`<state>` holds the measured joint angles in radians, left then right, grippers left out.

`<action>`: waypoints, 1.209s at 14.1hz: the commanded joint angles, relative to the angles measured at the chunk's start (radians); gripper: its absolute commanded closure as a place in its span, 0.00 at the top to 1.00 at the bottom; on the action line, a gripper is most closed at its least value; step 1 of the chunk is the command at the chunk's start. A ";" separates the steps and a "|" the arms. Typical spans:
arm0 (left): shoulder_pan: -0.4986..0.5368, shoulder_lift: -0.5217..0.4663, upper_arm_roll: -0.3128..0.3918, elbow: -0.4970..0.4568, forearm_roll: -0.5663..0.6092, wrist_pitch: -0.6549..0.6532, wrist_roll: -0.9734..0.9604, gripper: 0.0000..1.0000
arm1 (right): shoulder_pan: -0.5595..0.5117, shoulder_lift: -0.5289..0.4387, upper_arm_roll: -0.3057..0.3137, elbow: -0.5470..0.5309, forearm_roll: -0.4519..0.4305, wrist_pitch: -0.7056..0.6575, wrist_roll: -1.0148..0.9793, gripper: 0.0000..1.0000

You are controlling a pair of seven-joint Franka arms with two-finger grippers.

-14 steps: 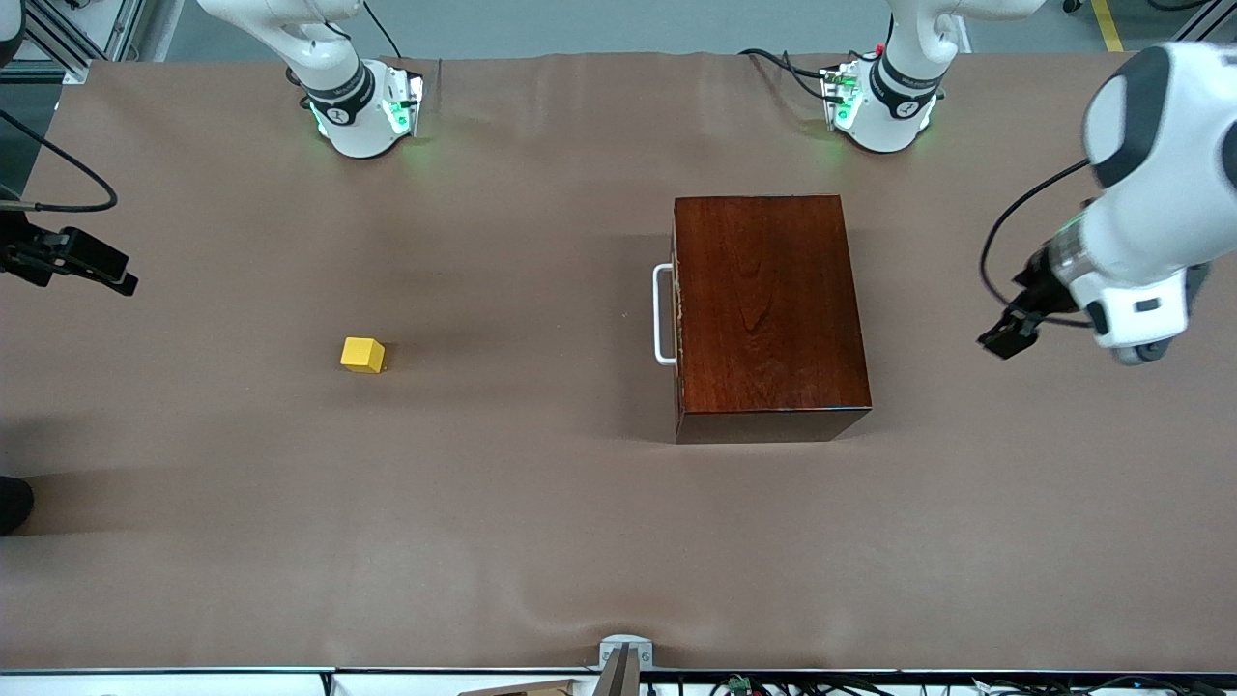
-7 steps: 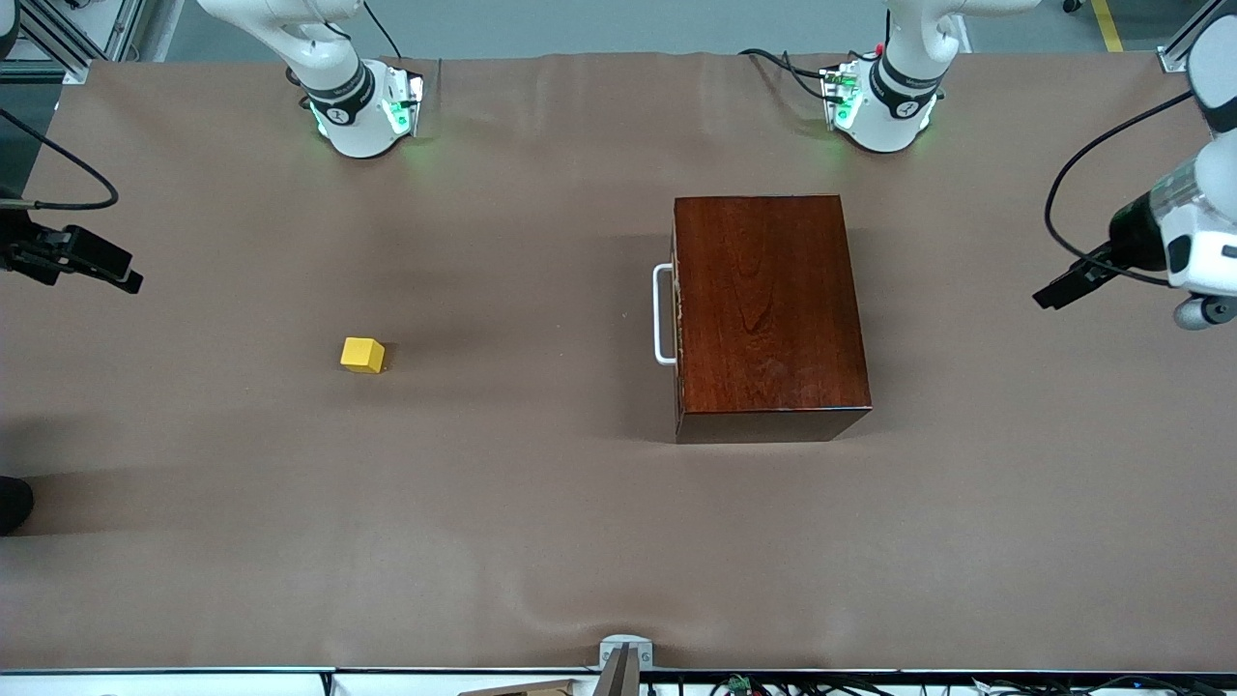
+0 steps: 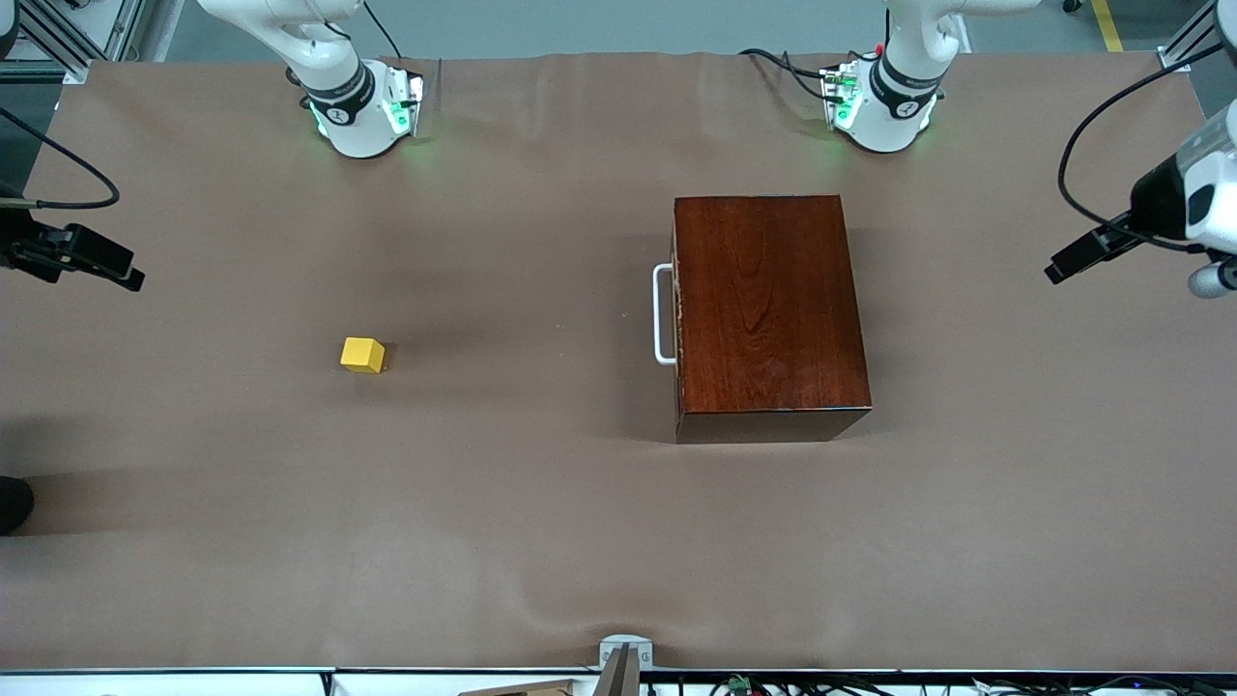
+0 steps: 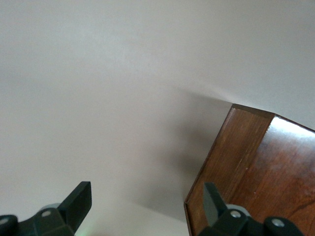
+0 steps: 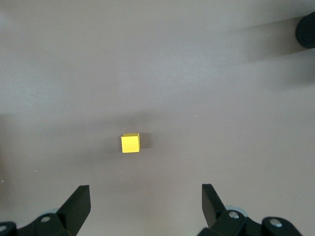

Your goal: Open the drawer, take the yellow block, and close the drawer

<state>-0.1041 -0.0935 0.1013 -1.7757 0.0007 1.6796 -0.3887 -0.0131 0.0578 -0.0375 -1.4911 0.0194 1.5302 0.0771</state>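
- Right gripper hangs over the desk edge at the right arm's end, well clear of everything; its wrist view shows the fingers spread wide with nothing between them.
- Block sits on the bare desk, well apart from the box, toward the right arm's end. It is out already, not in the drawer.
- Drawer looks pushed fully in; its handle faces the block's end of the desk.
- Left gripper hangs over the desk's edge at the left arm's end, apart from the box; its fingers are spread apart and empty.
- Judgement: block out and drawer shut, so the task reads as essentially done, both arms drawn aside.
- If more is wanted, the right arm should drop straight over the block with its fingers square to two flat faces, and stay clear of the handle so the drawer is not nudged open.
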 commanded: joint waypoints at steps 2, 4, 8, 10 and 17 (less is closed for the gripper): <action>0.050 -0.029 -0.038 0.036 -0.018 -0.077 0.079 1.00 | -0.016 -0.019 0.010 -0.008 0.014 -0.005 0.009 1.00; 0.102 -0.034 -0.105 0.047 -0.019 -0.081 0.131 1.00 | -0.016 -0.019 0.008 -0.008 0.014 -0.005 0.007 1.00; 0.109 -0.005 -0.159 0.117 -0.013 -0.144 0.224 1.00 | -0.016 -0.019 0.008 -0.006 0.013 -0.005 0.004 1.00; 0.107 0.035 -0.160 0.185 -0.008 -0.193 0.324 1.00 | -0.018 -0.019 0.008 -0.006 0.013 -0.005 0.004 1.00; 0.061 0.067 -0.152 0.217 0.028 -0.235 0.399 1.00 | -0.016 -0.019 0.008 -0.006 0.013 -0.004 0.009 1.00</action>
<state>-0.0267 -0.0386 -0.0491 -1.5905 0.0031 1.4770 -0.0280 -0.0146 0.0577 -0.0379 -1.4894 0.0194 1.5303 0.0771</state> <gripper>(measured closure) 0.000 0.000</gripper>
